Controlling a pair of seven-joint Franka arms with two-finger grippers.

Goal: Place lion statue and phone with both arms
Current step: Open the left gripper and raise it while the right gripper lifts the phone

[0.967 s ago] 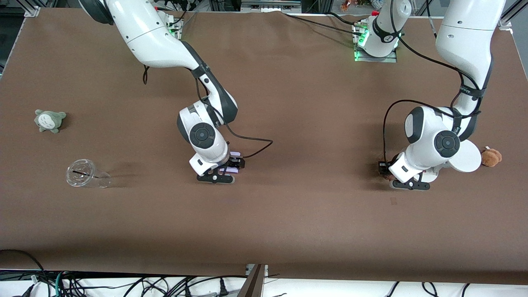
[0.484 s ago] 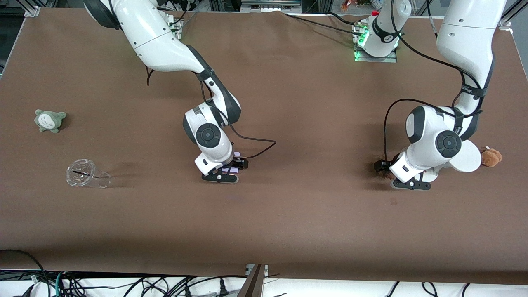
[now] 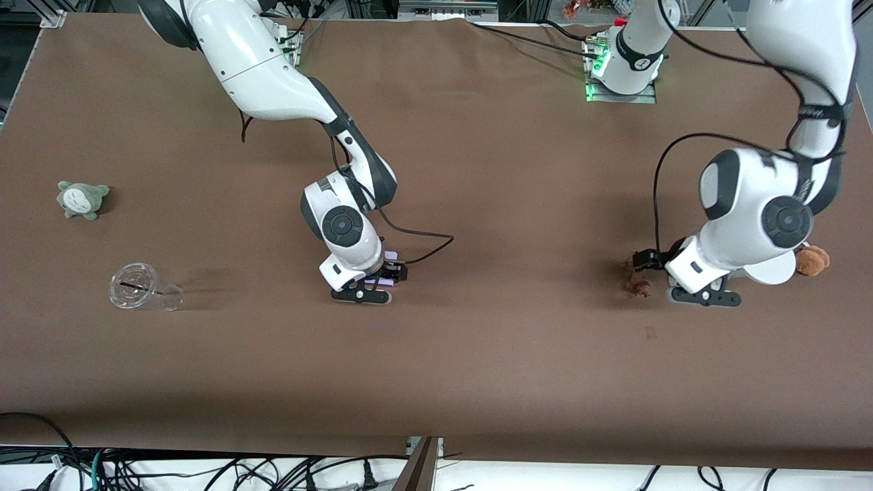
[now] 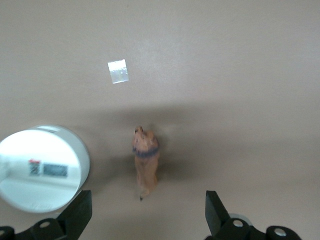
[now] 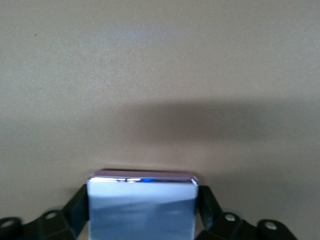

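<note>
Lion statue point(image 4: 145, 160) freed, phone point(image 5: 142, 207) gripped.
Left gripper point(image 4: 145, 220) has lifted, fingers now apart, above the statue; right gripper point(image 5: 142, 212) clamps the phone, mostly hidden beneath its wrist.

We see the lion statue point(image 3: 639, 286) lying on the table point(image 3: 477, 354) beside the round stand point(image 3: 774, 271), toward the left arm's end.

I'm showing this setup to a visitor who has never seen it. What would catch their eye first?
Two white arms bent low over the brown table. The right gripper, mid-table, is clamped on the phone. Toward the left arm's end, the left gripper hangs open above the lion statue, which lies loose on the table beside a white round stand.
</note>
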